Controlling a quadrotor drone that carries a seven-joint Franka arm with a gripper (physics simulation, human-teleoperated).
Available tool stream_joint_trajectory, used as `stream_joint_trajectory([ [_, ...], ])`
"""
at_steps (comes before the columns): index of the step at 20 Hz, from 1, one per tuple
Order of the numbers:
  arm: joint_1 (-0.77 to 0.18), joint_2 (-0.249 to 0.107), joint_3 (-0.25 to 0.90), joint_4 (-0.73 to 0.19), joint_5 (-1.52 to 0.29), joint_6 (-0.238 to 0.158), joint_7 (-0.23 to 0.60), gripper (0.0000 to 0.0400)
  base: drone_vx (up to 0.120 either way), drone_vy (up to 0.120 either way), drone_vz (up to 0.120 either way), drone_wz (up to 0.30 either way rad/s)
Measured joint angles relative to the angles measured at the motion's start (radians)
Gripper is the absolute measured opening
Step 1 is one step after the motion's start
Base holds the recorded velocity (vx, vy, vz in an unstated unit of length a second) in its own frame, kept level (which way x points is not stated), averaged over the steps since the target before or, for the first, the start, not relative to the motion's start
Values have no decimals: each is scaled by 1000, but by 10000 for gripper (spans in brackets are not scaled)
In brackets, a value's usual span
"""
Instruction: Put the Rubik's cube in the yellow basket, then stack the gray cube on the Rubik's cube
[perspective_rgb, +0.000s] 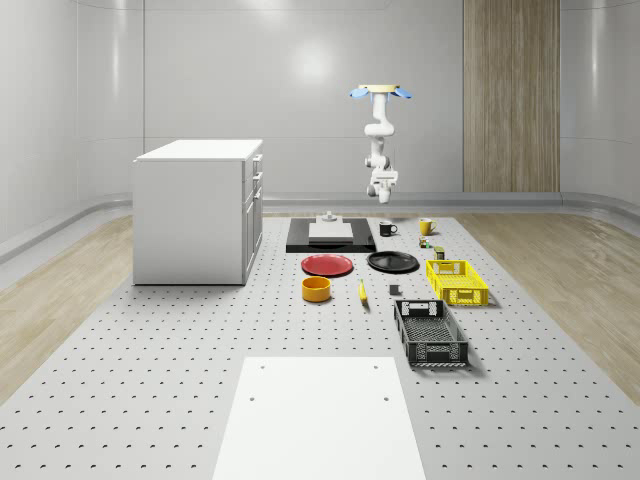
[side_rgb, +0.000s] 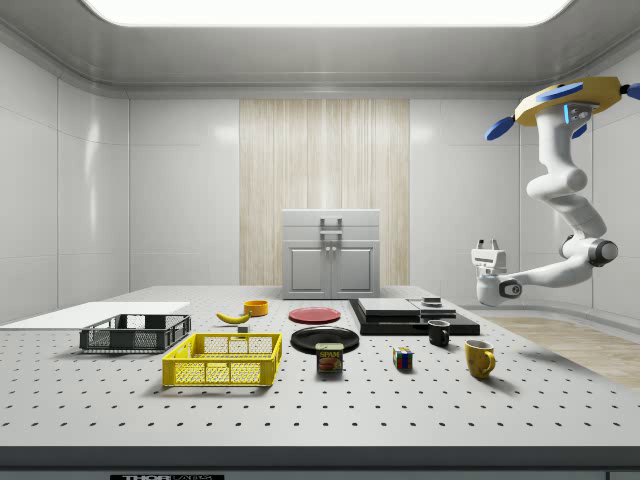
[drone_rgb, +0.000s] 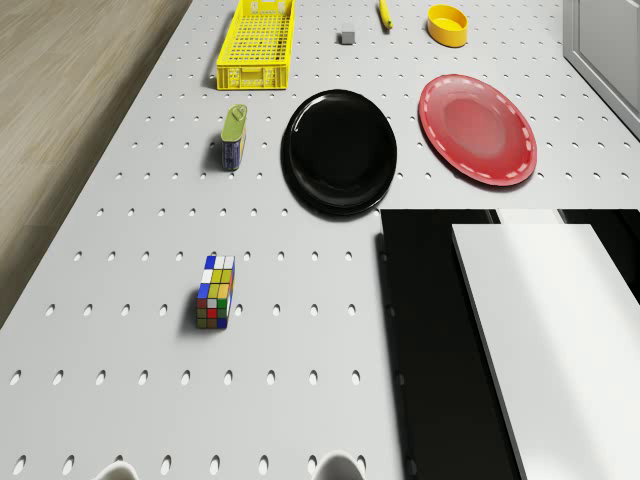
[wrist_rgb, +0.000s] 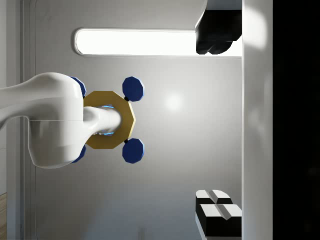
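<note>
**Gripper aimed at ceiling; Rubik's cube lying below on the bench**

I am hovering with the drone (side_rgb: 570, 100) high over the far end of the bench (perspective_rgb: 150, 350), above the black slab (perspective_rgb: 330, 238). My arm is hanging down and curling back, so my gripper (side_rgb: 488, 245) is pointing upward, away from the work. In the wrist view my fingers (wrist_rgb: 217, 40) are standing wide apart, holding nothing.

Key relation: the Rubik's cube (drone_rgb: 216, 291) is sitting on the bench well below my gripper, at about 7 o'clock from it in the side view and between 4 and 5 o'clock in the whole-scene view. I am judging that the wrist must turn over to face down before any descent.

The yellow basket (perspective_rgb: 457, 281) is lying at about 5 o'clock from the Rubik's cube in the whole-scene view, well apart, its long axis running near to far. The gray cube (drone_rgb: 347, 35) is resting at the basket's 9 o'clock there.

Materials:
- Rubik's cube: hard, flat-faced, glossy coloured tiles; square faces should be suiting parallel fingers.
- Basket: rigid lattice walls, open top, shallow.
- Gray cube: small, matte, plain.
</note>
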Motion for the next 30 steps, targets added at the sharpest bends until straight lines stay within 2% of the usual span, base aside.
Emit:
stream_joint_trajectory([
  [30,-12,-15,33,-14,-45,22,5,400,120,0,0,0],
])
